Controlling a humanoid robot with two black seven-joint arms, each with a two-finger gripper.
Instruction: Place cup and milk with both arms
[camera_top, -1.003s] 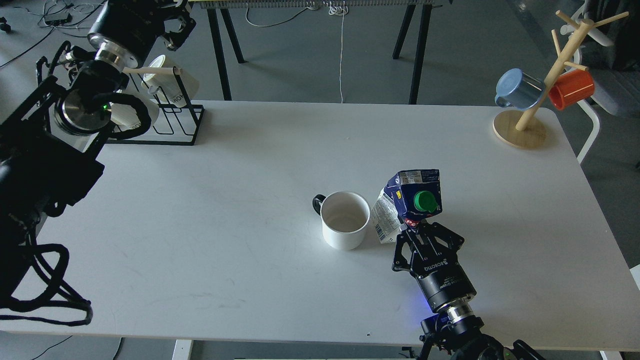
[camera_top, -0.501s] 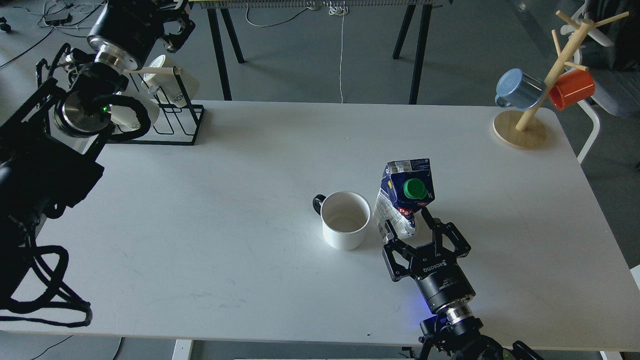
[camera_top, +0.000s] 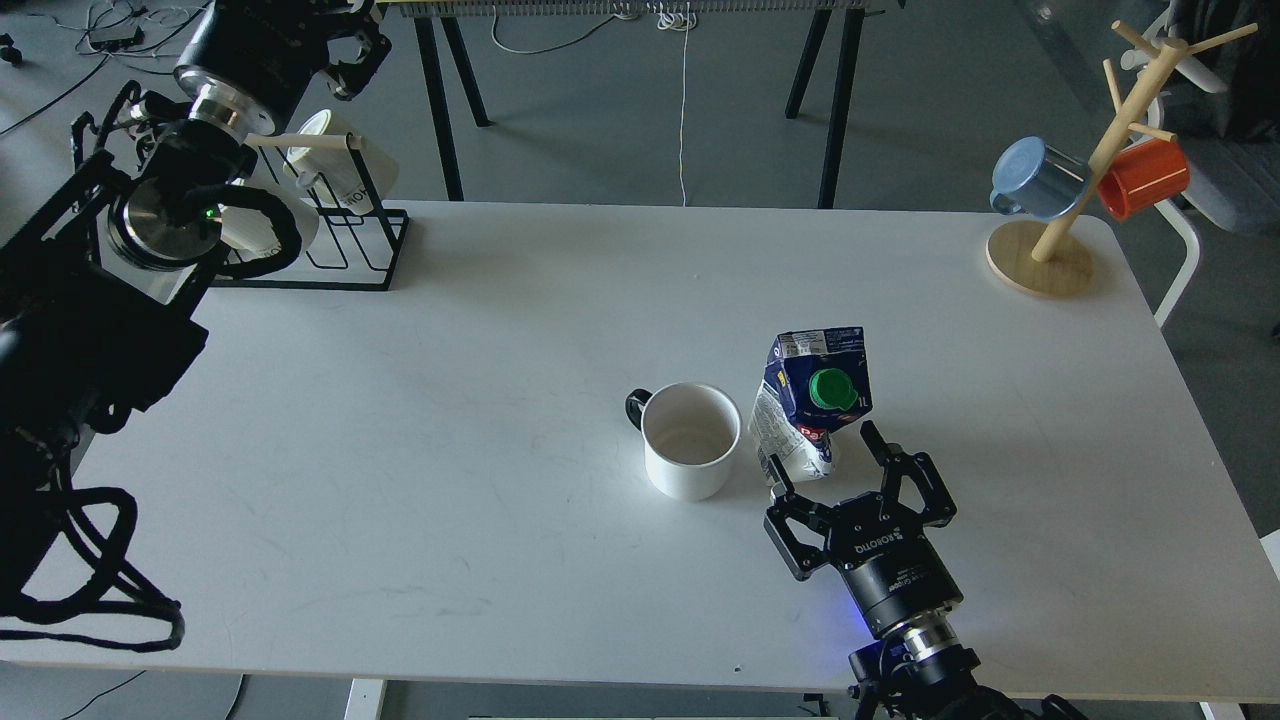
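A white cup (camera_top: 690, 438) with a black handle stands upright and empty at the middle of the white table (camera_top: 450, 400). A dark blue milk carton (camera_top: 812, 395) with a green cap stands just right of the cup, close beside it. My right gripper (camera_top: 824, 462) is open just in front of the carton's base, with its fingers spread to either side and not gripping it. My left gripper (camera_top: 345, 45) is high at the far left, above the black rack. It is dark and I cannot tell its fingers apart.
A black wire rack (camera_top: 345, 240) holding white cups stands at the back left corner, partly behind my left arm. A wooden mug tree (camera_top: 1040, 255) with a blue mug (camera_top: 1035, 178) and an orange mug (camera_top: 1145, 178) stands at the back right corner.
My right gripper has opened, let go of the milk carton and drawn back slightly toward me. The carton was tilted in the grip and now stands on the table. The left arm barely moved.
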